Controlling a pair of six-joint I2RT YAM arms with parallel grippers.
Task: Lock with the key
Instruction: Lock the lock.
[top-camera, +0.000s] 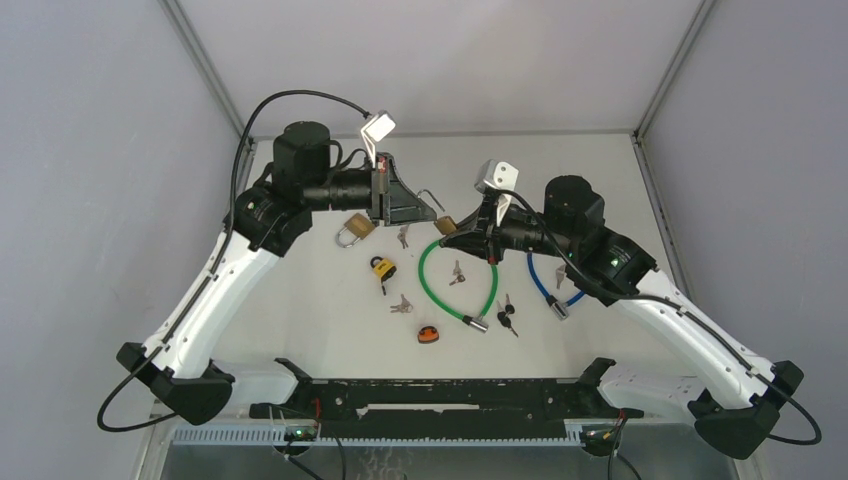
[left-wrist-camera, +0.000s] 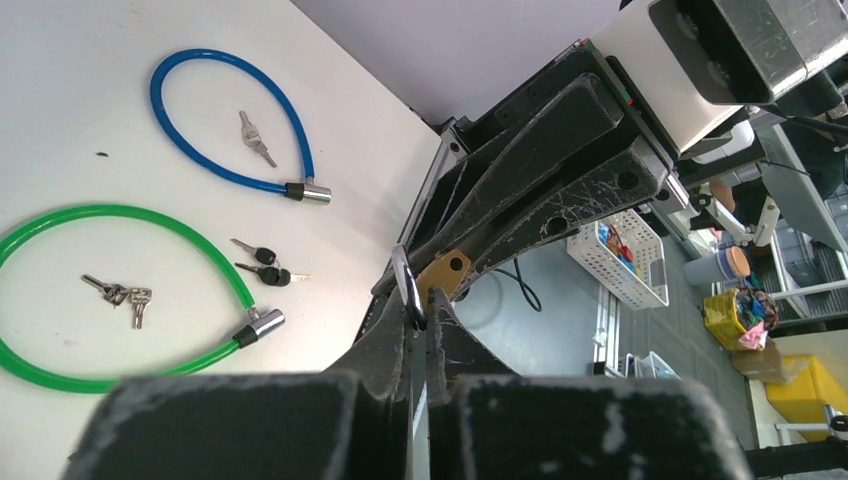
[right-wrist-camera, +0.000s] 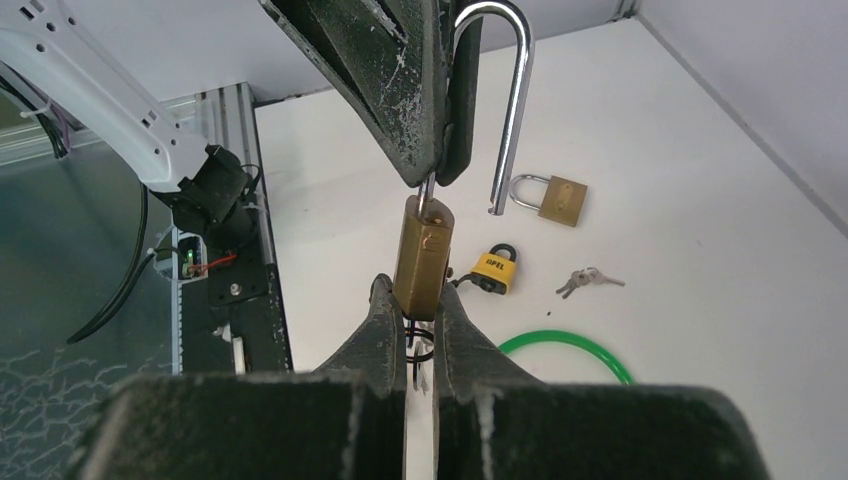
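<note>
A brass padlock (right-wrist-camera: 422, 255) hangs in the air between my two grippers, above the back middle of the table (top-camera: 320, 300). Its steel shackle (right-wrist-camera: 512, 100) stands open, one leg free. My left gripper (left-wrist-camera: 420, 310) is shut on the shackle (left-wrist-camera: 404, 285) from the left. My right gripper (right-wrist-camera: 410, 292) is shut from the right on the key, whose ring (right-wrist-camera: 420, 345) shows between the fingers; its fingertips hug the padlock's lower end. From the top the padlock (top-camera: 445, 225) sits where the left gripper (top-camera: 436, 212) and right gripper (top-camera: 450, 229) meet.
On the table lie a second brass padlock (top-camera: 353, 230), a yellow padlock (top-camera: 382, 267), a green cable lock (top-camera: 422, 275), a blue cable lock (top-camera: 538, 285), loose key bunches (top-camera: 401, 305) (top-camera: 457, 272) (top-camera: 506, 315) and a small orange item (top-camera: 429, 334).
</note>
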